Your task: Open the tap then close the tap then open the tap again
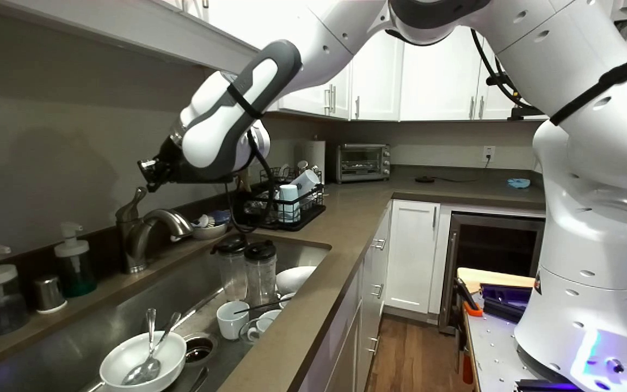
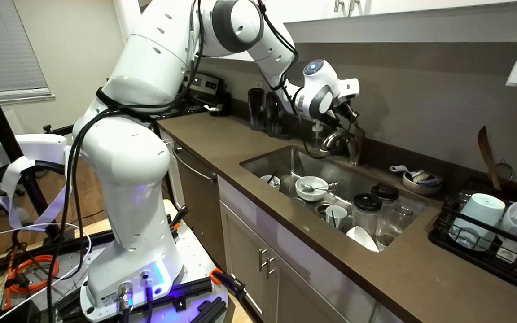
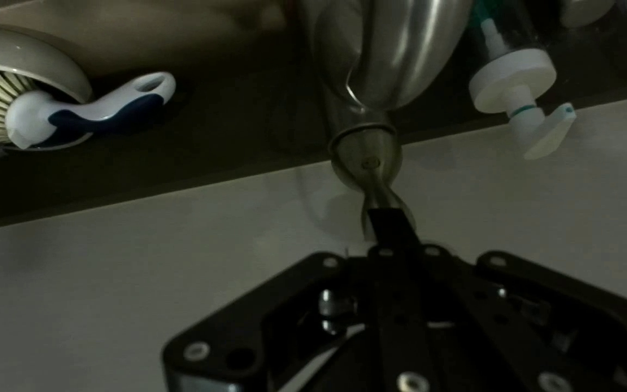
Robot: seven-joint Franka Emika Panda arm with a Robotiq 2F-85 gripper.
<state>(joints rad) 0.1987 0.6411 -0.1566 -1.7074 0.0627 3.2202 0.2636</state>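
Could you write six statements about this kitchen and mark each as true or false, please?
1. The claw is shut. True.
2. The lever of the tap sits lower than its spout. False: the lever rises above the spout.
3. A white bowl in the sink holds metal cutlery. True.
4. The two lidded containers there have white lids. False: the lidded containers have black lids.
5. The dish brush lies in the sink. False: the dish brush lies over the rim of a countertop bowl.
6. A toaster oven stands on the counter. True.

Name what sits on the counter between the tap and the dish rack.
A bowl with a scrub brush, seen between tap and rack in both exterior views.
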